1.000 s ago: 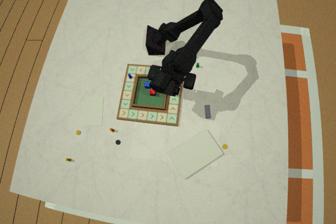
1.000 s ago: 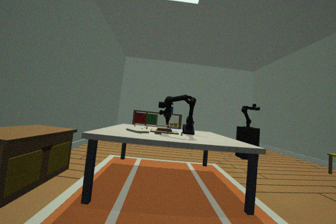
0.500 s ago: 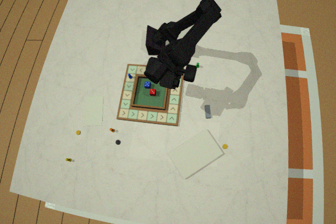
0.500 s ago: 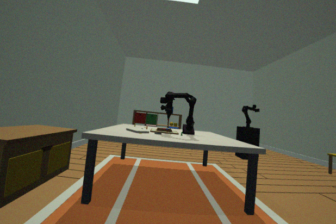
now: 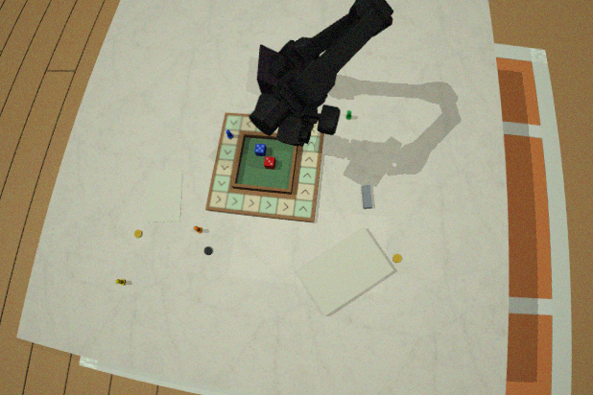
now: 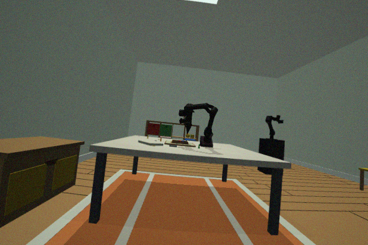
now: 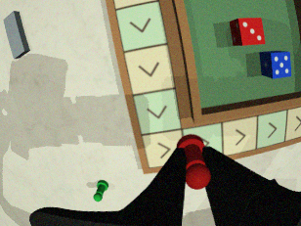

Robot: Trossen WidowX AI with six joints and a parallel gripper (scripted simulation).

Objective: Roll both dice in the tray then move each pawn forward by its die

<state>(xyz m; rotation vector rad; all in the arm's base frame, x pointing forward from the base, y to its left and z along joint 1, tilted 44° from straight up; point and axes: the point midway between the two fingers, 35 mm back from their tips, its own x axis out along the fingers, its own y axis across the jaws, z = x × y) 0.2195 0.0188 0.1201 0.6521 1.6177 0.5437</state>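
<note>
over the corner square at about 1 o'clock of the game board [image 5: 217,201], the end effector [image 7: 194,168] is gripping the red pawn [image 7: 193,159], its fingers pinching the pawn from both sides in the wrist view. from the top view the arm is hiding the pawn, so whether its base is touching the board or hanging just above it cannot be told.

both dice are already lying in the green tray [image 5: 249,175] at the board's centre: the red die [image 5: 270,162] just toward 4 o'clock of the blue die [image 5: 260,150], near each other but apart. the wrist view is showing what looks like three pips on the red die's top and five on the blue, though the pips are small. the blue pawn [image 5: 229,133] is standing on the track at about 10 o'clock of the tray, apparently not yet advanced.

so the step in hand is judged to be carrying the red pawn along the arrowed squares. the next move is calling for setting the pawn upright on the square matching the red die's count, centred inside its border, then opening and lifting straight up so the pawn is not tipping. after that the blue pawn is needing the same treatment. the green pawn [image 5: 348,115] on the bench at 2 o'clock of the board should be left alone.
</note>
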